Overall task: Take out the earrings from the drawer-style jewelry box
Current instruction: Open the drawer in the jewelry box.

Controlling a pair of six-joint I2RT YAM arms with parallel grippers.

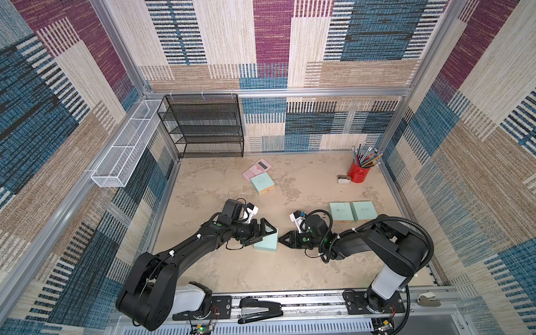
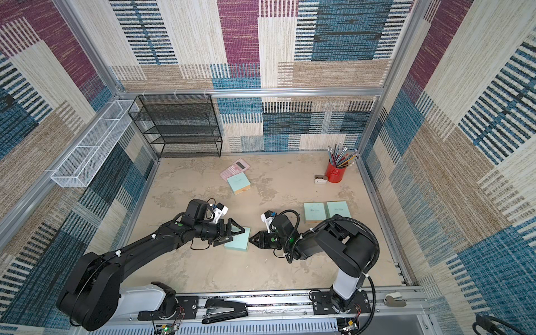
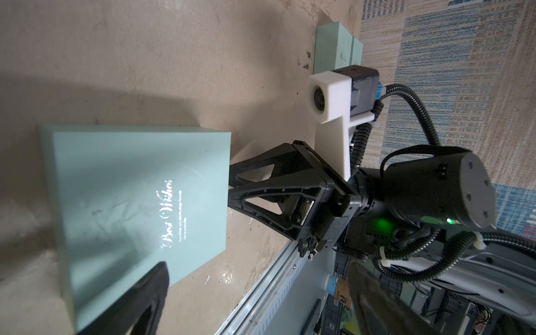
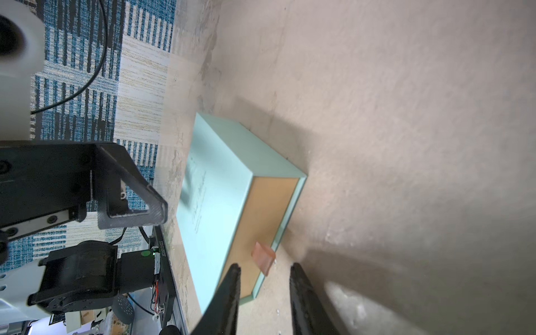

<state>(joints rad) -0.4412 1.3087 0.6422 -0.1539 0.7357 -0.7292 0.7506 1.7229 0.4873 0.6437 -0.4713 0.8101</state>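
**Jewelry box shut on the surface, fingers above it and at the drawer front**

1. Task item. One mint-green jewelry box (image 1: 268, 246) lies flat on the beige surface (image 1: 232, 269) near its middle, between the two arms, as both top views show (image 2: 240, 243). Its lid carries silver script reading "Best Wishes" (image 3: 166, 214). The tan drawer front (image 4: 266, 214) faces the right arm and sits flush in the sleeve. The earrings cannot be seen in any view.

2. Left fingers (image 1: 268, 227). They are spread wide and hover above the box. One finger (image 4: 136, 203) shows over the lid. They are not touching the box.

3. Right fingers (image 4: 232, 290). They are set narrow, with a clear gap between them and nothing in it. Their tips are level with the drawer front. A small pink pull tab (image 4: 263, 256) projects from the drawer front just ahead of the gap, not pinched.

4. Other items. A second mint box (image 1: 262, 184) lies just beside a pink calculator (image 1: 256, 169) toward the back. Two more mint boxes (image 1: 341, 211) (image 1: 364, 211) lie side by side near the right arm. A red cup of pencils (image 1: 359, 171) stands at the back right corner. A black stapler (image 1: 259, 311) lies on the front rail.
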